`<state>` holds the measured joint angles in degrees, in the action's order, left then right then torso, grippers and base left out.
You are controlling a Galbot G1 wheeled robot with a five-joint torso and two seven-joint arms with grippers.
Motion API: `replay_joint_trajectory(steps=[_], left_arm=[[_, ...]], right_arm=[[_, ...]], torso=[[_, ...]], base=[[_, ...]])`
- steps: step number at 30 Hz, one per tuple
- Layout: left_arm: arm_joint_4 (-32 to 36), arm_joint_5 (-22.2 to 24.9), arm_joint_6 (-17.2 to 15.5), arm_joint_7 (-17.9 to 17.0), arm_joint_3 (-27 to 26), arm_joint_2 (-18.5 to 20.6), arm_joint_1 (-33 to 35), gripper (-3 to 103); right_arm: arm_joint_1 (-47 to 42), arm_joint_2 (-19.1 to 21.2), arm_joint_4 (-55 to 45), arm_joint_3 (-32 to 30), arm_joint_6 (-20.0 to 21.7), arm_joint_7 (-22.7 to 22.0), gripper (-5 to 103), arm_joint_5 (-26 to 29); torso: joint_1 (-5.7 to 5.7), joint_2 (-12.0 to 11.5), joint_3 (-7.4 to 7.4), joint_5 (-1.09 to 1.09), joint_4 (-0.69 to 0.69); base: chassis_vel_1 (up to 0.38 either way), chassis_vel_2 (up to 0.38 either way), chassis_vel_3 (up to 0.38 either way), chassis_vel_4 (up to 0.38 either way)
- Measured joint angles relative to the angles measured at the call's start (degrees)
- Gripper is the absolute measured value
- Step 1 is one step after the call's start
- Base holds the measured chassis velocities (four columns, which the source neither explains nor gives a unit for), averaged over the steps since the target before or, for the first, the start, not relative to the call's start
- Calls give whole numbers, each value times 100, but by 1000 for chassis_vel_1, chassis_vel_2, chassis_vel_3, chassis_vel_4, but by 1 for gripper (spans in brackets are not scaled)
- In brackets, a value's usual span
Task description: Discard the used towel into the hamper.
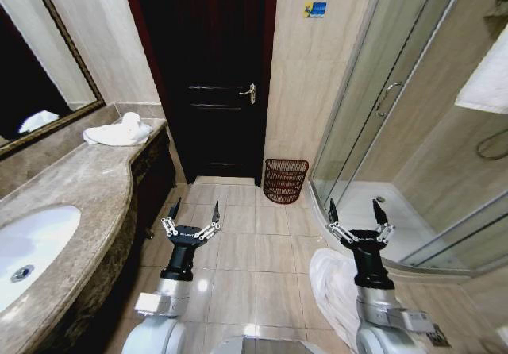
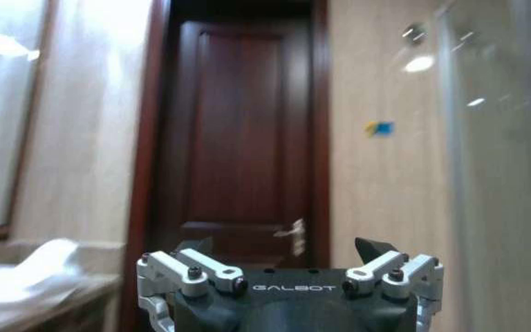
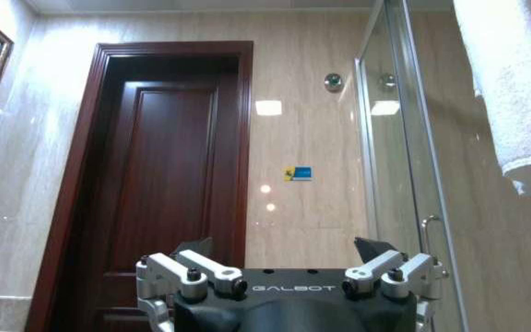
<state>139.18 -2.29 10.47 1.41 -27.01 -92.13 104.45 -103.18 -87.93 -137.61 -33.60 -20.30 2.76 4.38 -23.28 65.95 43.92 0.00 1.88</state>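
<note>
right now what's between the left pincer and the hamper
Bare floor tiles, seen in the head view, separate the open left pincer from the hamper.

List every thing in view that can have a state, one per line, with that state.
left end effector: open, holding nothing, raised over the floor tiles
right end effector: open, holding nothing, raised near the shower
hamper: upright on the floor against the wall beside the door, contents not discernible
door: closed
towel: crumpled on the far end of the counter
sink: no water visible
</note>
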Motion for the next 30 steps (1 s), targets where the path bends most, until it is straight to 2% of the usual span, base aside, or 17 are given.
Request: replay_joint_trajectory(steps=[2, 5, 9, 17, 30], left_arm=[[5, -5, -181, -242, 18, 0, -16, 101], [15, -12, -228, -330, -5, 0, -9, 96], [23, -107, -136, -330, -27, 0, 2, 100], [-72, -512, 68, -294, -76, 0, 12, 100], [-136, -541, 115, -262, -46, -1, -2, 100]], right_arm=[[-2, -3, -3, 17, -1, 3, 100, -10], [-5, 3, -3, 21, -2, 3, 100, -14], [-4, -1, -6, 19, -1, 3, 100, -12], [0, -47, -3, 35, -30, -6, 100, -14], [5, -50, 12, 96, -41, 7, 100, -27]], torso=[[0, 0, 0, 0, 0], [0, 0, 0, 0, 0], [0, 0, 0, 0, 0], [1, 0, 0, 0, 0], [-1, 0, 0, 1, 0]], base=[[0, 0, 0, 0], [0, 0, 0, 0], [0, 0, 0, 0], [-40, 33, 39, -36], [-129, 143, 137, -128]])
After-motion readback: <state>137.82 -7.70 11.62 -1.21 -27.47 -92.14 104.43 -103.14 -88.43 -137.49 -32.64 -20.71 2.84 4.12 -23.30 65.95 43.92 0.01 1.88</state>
